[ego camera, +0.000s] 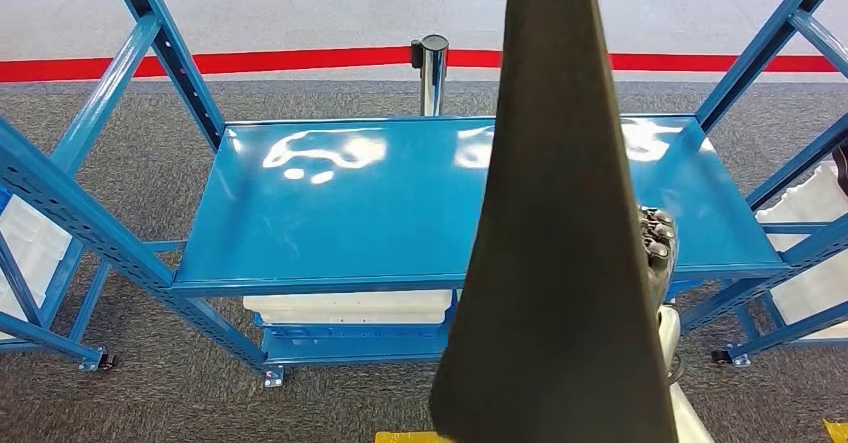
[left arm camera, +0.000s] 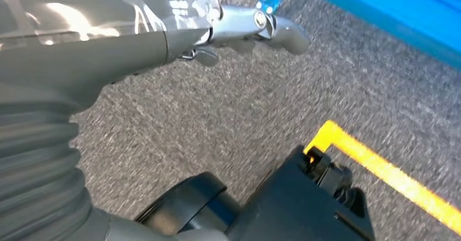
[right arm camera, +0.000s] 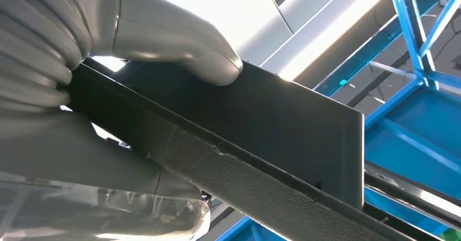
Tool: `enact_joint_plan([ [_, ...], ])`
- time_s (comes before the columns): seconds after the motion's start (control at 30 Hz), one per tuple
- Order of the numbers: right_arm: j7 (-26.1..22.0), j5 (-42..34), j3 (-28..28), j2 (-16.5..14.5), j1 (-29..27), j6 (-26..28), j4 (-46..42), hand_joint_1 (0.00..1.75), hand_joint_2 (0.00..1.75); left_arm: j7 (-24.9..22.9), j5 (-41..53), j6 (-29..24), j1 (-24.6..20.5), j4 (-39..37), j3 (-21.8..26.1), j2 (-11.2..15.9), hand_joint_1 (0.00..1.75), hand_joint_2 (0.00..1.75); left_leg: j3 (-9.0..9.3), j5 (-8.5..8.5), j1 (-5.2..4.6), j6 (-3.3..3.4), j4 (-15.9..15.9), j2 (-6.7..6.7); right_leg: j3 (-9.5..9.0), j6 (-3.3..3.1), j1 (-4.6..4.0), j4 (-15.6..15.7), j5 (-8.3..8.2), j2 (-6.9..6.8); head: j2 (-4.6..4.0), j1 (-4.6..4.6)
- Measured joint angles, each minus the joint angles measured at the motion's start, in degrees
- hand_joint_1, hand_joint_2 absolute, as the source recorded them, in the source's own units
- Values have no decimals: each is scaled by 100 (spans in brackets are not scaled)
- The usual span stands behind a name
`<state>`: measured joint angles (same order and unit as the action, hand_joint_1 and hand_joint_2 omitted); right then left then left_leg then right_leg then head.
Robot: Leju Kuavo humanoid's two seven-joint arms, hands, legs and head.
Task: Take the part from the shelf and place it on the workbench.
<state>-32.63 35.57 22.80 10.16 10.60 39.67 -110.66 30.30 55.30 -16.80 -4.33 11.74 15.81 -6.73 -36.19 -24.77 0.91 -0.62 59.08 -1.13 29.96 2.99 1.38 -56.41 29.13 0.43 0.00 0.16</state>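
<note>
Right robot hand (right arm camera: 136, 105) clamped, left robot hand (left arm camera: 239, 29) empty

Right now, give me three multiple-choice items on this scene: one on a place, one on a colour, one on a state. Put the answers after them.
1. Where is the dark part?
A. Lying flat on the blue shelf
B. Raised in the right hand in front of the blue shelf
C. On the floor by the yellow line

2. What colour is the strip across the floor beyond the shelf?
A. Red
B. Green
C. White

3. What is the left hand doing?
A. Holding the dark part
B. Pressing on the shelf
C. Holding nothing, above the grey carpet

Answers:
1 B: the right hand grips the part, thumb on its face, and the head view shows it upright before the blue shelf.
2 A: the red strip runs behind the shelf.
3 C: the left wrist view shows nothing in its fingers, with grey carpet beneath.
</note>
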Motion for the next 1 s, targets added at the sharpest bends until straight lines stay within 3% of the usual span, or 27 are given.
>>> enact_joint_plan([
  [0.4,221,101,155,-105,159,0,0,168,175,-529,41,143,-81,0,-3,-9,0,175,0,0,0,0,0,0,-1,0,0,0,0,0,0,-1],
  [0.6,215,177,161,-185,142,0,-3,168,175,-723,90,148,-83,0,-3,-5,0,175,0,-37,-71,47,24,5,-8,33,40,20,-2,1,0,-23],
  [0.67,193,116,134,-228,115,0,-29,168,175,-754,91,145,-84,2,-3,-5,0,175,26,-22,-54,80,-16,12,-9,58,54,4,22,0,0,-31],
  [0.73,181,17,85,-266,84,0,-67,168,175,-786,88,140,-85,4,-3,-5,0,175,66,-4,-16,112,-71,30,139,64,49,-328,237,-2,0,4],
  [0.8,164,-58,43,-281,37,0,-80,168,175,-823,89,137,-83,4,-3,-4,0,175,78,-2,-7,122,-83,47,528,62,39,-1108,612,-3,0,73],
  [0.83,153,-81,31,-281,1,0,-81,168,175,-842,92,136,-82,4,-3,-3,0,175,77,-3,-6,121,-81,51,728,65,38,-1485,740,-3,0,99],
  [0.87,145,-97,22,-281,-37,0,-81,168,175,-860,98,133,-81,4,-3,-2,0,175,77,-5,-3,119,-78,54,848,68,40,-1688,760,-3,0,113],
  [0.9,137,-107,14,-281,-67,0,-81,168,175,-880,106,129,-81,4,-3,-1,0,175,78,-7,5,112,-72,54,859,72,44,-1664,664,-4,0,123],
  [0.93,132,-112,6,-281,-86,0,-81,168,175,-896,115,125,-82,4,-3,-1,0,175,79,-12,20,95,-61,53,748,78,51,-1398,469,-5,0,135],
  [1.0,115,-123,-13,-282,-103,0,-81,168,175,-926,132,121,-84,4,-3,13,0,175,72,-34,29,24,-14,46,392,85,70,-618,89,-2,0,166],
])
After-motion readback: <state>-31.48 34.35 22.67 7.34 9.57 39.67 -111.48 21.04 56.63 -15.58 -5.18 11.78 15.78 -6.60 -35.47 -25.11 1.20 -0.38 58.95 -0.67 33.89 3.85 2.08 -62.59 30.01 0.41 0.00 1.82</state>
